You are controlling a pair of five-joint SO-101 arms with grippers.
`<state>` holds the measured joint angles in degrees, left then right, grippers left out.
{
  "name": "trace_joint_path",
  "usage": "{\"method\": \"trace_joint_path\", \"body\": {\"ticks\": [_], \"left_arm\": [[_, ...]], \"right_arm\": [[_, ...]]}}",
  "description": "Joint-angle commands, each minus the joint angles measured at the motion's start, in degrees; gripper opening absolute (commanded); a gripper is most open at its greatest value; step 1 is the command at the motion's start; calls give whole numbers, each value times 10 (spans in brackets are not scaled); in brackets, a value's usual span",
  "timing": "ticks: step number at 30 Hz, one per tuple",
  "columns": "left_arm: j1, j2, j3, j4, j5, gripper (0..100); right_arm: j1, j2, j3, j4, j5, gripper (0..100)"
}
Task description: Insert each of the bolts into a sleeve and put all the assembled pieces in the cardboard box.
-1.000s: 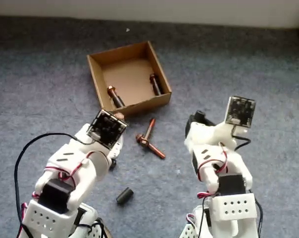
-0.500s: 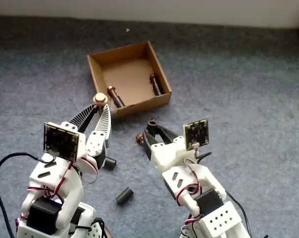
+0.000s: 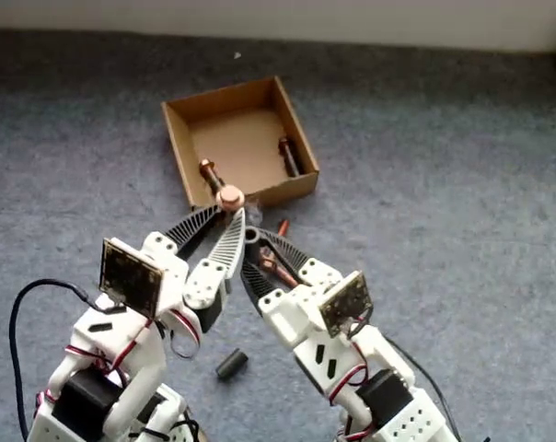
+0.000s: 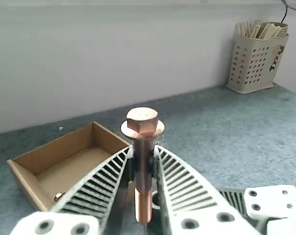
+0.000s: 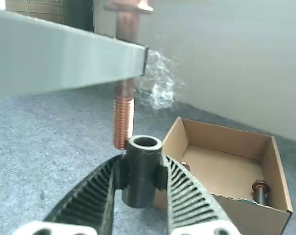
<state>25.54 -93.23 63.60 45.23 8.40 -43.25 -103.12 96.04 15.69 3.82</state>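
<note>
Bolt (image 4: 143, 128) stands upright, its shank clamped between the closed fingers of the left end effector (image 3: 230, 210), with its threaded tip at the rim of the sleeve (image 5: 141, 171). The right end effector (image 5: 141, 164) grips that sleeve upright. The cardboard box (image 3: 176, 138) lies just beyond both, holding two assembled pieces (image 3: 214, 180). A spare sleeve (image 3: 231, 363) lies behind them on the tabletop.
</note>
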Motion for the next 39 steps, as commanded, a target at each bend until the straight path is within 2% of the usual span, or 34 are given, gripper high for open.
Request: {"method": "trace_joint_path", "body": {"ticks": [1, 15, 25, 39], "left_arm": [[41, -6, -3, 0, 6, 6], [40, -6, -28, -4, 4, 6], [36, -6, -25, -35, 3, 6], [32, -7, 34, -32, 2, 6]], "right_arm": [[-7, -15, 85, -4, 9, 5], [-10, -10, 85, 13, 10, 5], [-46, -10, 85, 14, 11, 5], [-18, -16, 85, 10, 11, 5]]}}
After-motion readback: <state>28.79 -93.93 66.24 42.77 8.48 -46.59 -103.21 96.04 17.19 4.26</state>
